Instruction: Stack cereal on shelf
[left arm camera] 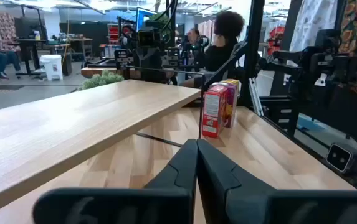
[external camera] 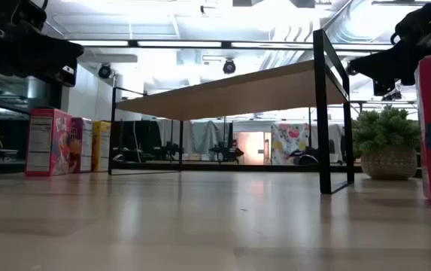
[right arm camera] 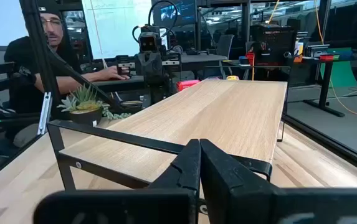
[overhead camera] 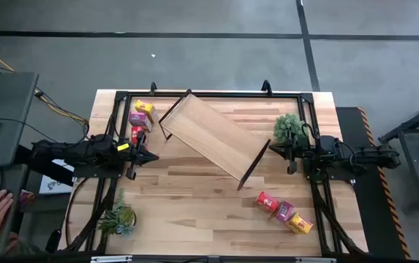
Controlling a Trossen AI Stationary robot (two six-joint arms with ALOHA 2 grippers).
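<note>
Both claws are fully closed and empty — left gripper (overhead camera: 148, 155) at the table's (overhead camera: 194, 212) left edge, right gripper (overhead camera: 273, 150) by the right. The shelf (overhead camera: 213, 136) stands diagonally; a box of cereal (overhead camera: 286, 211) carried across could knock its black frame.

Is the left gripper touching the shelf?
Apart. The high view shows bare tabletop between the shut left gripper and the shelf.

light-wood shelf (overhead camera: 213, 135), black metal legs; glossy printed cereal (overhead camera: 285, 212)

Wooden table (overhead camera: 194, 197) bears angled shelf (overhead camera: 213, 135), six cereal boxes (overhead camera: 285, 211), seemingly two plants (overhead camera: 290, 127).
</note>
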